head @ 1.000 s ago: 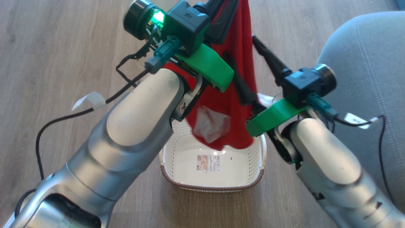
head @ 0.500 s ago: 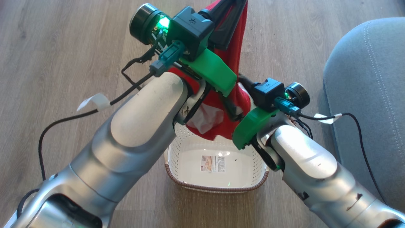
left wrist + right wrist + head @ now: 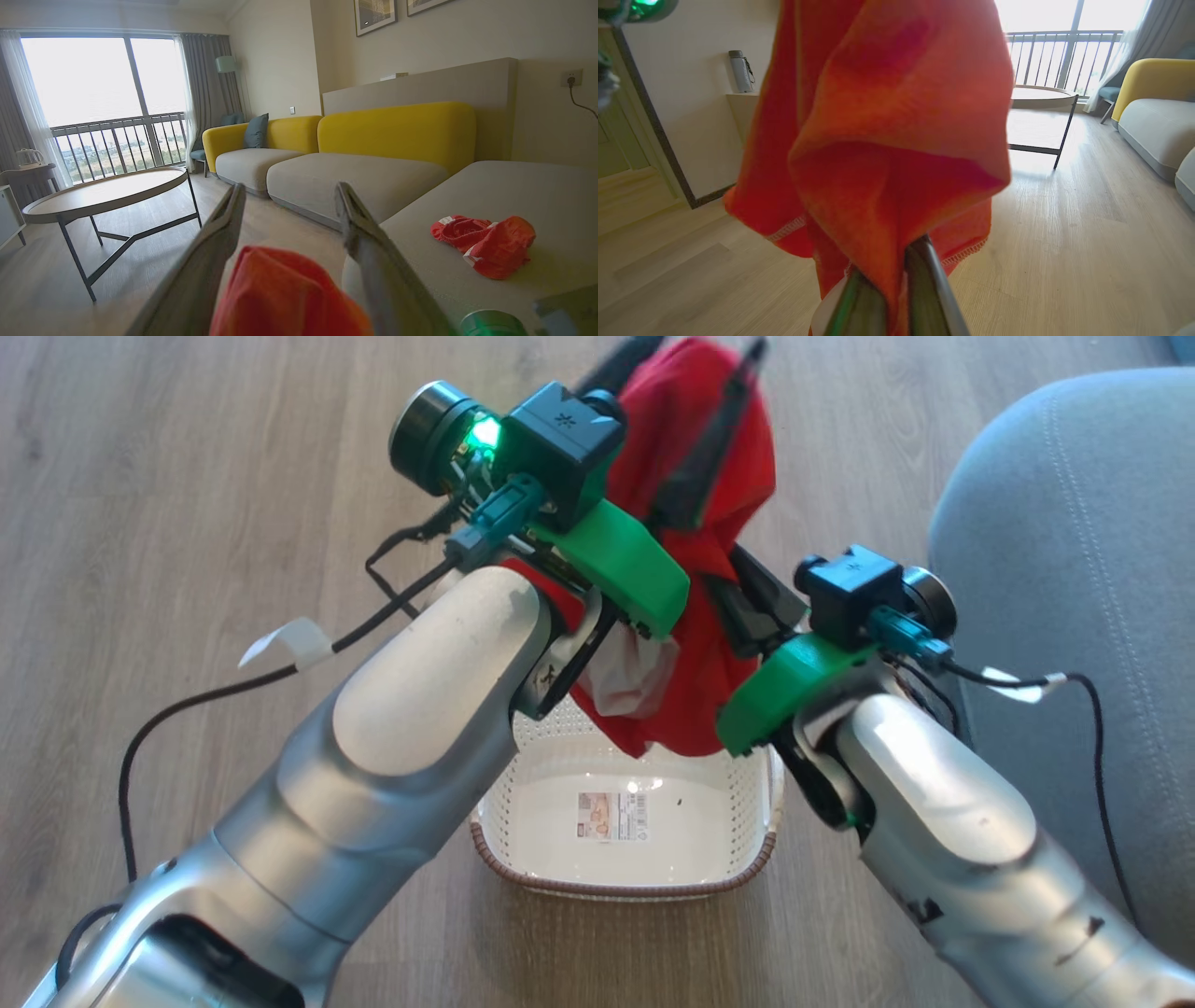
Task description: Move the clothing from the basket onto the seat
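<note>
A red piece of clothing [image 3: 700, 616] with a white panel hangs above the cream basket [image 3: 621, 889], whose floor shows just a paper label. My right gripper [image 3: 733, 569] is shut on its lower folds; the right wrist view shows the fingers [image 3: 920, 280] pinching the clothing [image 3: 887, 140]. My left gripper [image 3: 695, 355] stands open, its fingers [image 3: 224, 233] spread on either side of the clothing's top [image 3: 280, 294]. A second red garment [image 3: 486, 242] lies on the grey seat [image 3: 514, 196]. In the head view the seat [image 3: 1074, 569] is at the right.
Wooden floor surrounds the basket. The left wrist view shows a round coffee table [image 3: 103, 191] and a yellow-backed sofa [image 3: 397, 130] beyond the seat. Black cables trail from both wrists.
My left gripper has opened and let go of the clothing. My right gripper came in and shut on its lower part. The clothing now bunches wider at the top.
</note>
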